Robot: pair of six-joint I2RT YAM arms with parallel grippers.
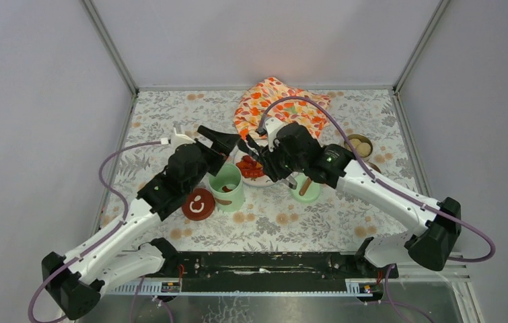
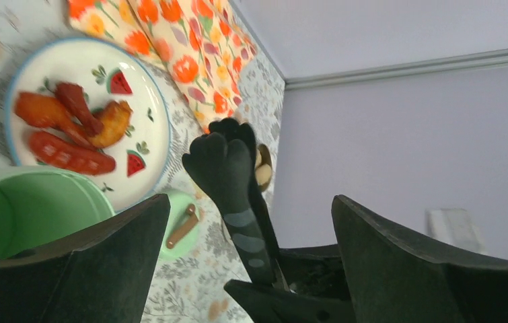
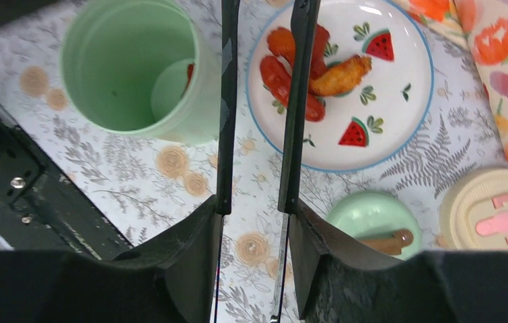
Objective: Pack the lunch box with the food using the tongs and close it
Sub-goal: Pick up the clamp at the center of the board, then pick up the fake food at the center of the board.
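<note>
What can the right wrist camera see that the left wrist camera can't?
Only the right wrist view shows the cream lid.

Only the left wrist view shows the pale balls, half hidden behind the tongs, and the grey wall.

Both show the tongs, held by the right gripper, the plate with red fried chunks, the green pot, the green lid and the flowery cloth.
</note>
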